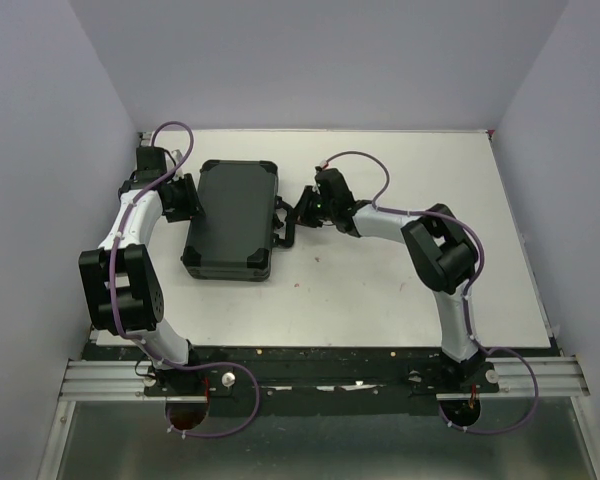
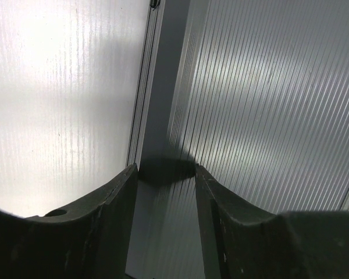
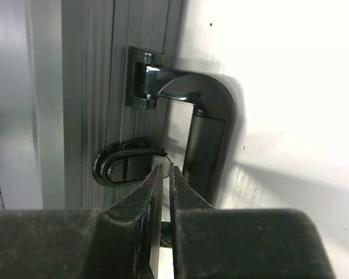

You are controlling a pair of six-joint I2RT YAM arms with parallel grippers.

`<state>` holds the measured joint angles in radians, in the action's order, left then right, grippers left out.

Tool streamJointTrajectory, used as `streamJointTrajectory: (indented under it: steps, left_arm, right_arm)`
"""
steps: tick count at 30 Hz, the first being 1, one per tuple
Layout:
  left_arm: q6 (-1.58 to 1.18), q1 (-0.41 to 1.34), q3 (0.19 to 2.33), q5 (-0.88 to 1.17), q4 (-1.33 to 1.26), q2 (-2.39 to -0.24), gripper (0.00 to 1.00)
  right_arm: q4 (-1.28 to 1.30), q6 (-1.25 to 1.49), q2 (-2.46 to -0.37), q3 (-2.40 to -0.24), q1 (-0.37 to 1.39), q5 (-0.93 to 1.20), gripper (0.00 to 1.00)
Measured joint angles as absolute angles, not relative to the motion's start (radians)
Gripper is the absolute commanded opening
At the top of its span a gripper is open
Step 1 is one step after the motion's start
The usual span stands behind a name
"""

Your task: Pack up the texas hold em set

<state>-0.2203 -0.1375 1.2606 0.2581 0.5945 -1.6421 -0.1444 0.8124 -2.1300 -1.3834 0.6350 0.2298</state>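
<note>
The black case (image 1: 235,220) of the hold em set lies flat and closed on the white table (image 1: 400,290), its handle (image 1: 283,226) on the right side. Chips, card decks and buttons are out of view. My left gripper (image 1: 192,200) is open at the case's left edge; in the left wrist view its jaws (image 2: 166,170) stand apart over the ribbed case wall (image 2: 256,104), with nothing between them. My right gripper (image 1: 296,222) is shut at the handle side. In the right wrist view its tips (image 3: 164,168) touch the end of a black latch (image 3: 125,165) beside the handle (image 3: 205,133).
Grey walls enclose the table on the left, back and right. Both arms bend in over the table from the near rail (image 1: 320,375). Purple cables loop along each arm.
</note>
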Motion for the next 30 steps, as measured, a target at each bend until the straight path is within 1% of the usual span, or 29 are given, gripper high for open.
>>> streamJointTrajectory:
  steps: [27, 30]
  left_arm:
    - [-0.211, -0.138, 1.262, 0.257, 0.594, -1.642, 0.48]
    - [-0.21, -0.138, 1.263, 0.257, 0.594, -1.643, 0.48]
  right_arm:
    - [-0.134, 0.815, -2.191, -1.439, 0.641, 0.255, 0.13]
    - [-0.134, 0.816, -2.191, -1.438, 0.644, 0.249, 0.1]
